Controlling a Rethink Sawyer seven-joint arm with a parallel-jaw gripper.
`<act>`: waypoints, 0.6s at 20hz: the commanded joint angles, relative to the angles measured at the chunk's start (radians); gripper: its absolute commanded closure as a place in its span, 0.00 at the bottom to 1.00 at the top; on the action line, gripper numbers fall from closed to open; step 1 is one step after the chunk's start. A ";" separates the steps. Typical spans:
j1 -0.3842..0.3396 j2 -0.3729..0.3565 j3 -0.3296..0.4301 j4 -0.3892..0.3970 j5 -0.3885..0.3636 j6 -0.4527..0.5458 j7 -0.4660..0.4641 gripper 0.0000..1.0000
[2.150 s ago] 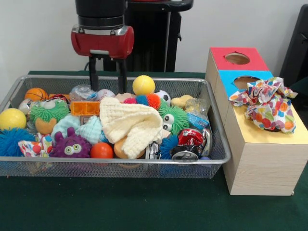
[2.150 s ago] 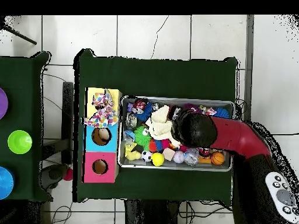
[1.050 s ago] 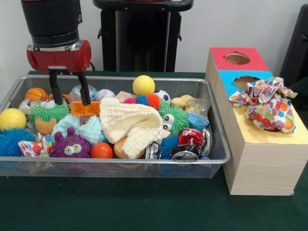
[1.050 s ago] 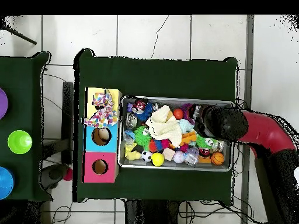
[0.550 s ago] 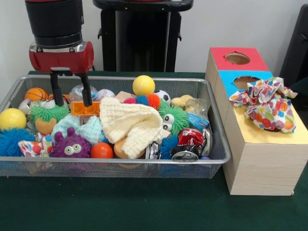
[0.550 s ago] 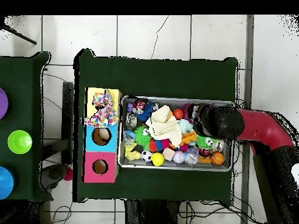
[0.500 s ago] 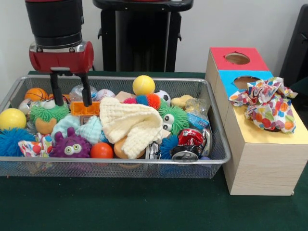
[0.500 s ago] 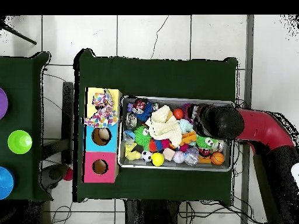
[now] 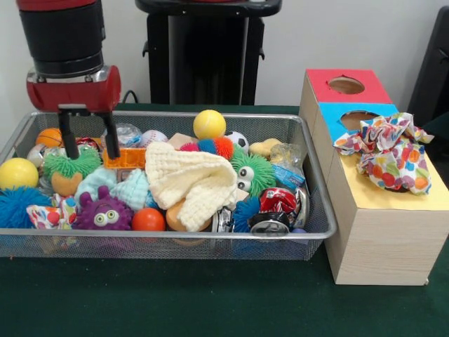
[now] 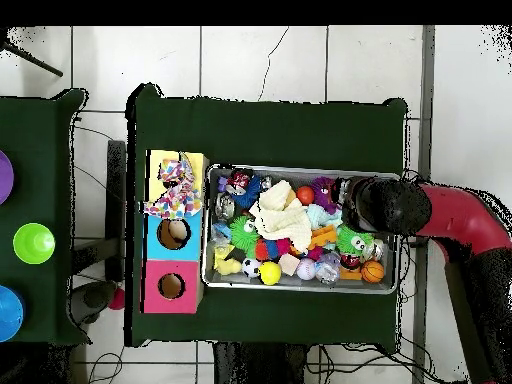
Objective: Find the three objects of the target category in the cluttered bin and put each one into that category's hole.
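My gripper (image 9: 88,156) hangs open and empty over the left part of the wire bin (image 9: 295,119), its fingers straddling a green fuzzy toy (image 9: 72,163). Beside one finger lies an orange block (image 9: 128,158). A cream knitted cloth (image 9: 193,179) is draped over the middle of the pile, with a pale blue cloth (image 9: 121,188) to its left. A patterned cloth (image 9: 48,215) shows at the front left. The wooden box (image 9: 382,239) has a red hole (image 9: 346,85) and a blue hole (image 9: 356,116); a colourful cloth (image 9: 389,151) covers its yellow section. From overhead the arm (image 10: 390,207) hides the gripper.
The bin also holds a yellow ball (image 9: 209,124), an orange ball (image 9: 148,220), a small basketball (image 9: 50,137), a purple spiky toy (image 9: 104,210), a green spiky toy with eyes (image 9: 252,172) and crushed cans (image 9: 277,210). Green cloth covers the table (image 9: 210,295).
The gripper, still open and empty, has shifted left along the bin in the front view, from beside the orange block to over the green fuzzy toy.
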 commanded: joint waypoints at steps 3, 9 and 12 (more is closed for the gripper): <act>-0.057 0.136 0.070 -0.135 -0.093 0.132 -0.477 0.00; -0.051 0.178 0.054 -0.211 -0.120 0.129 -0.533 0.00; -0.044 0.186 0.052 -0.224 -0.149 0.098 -0.565 0.00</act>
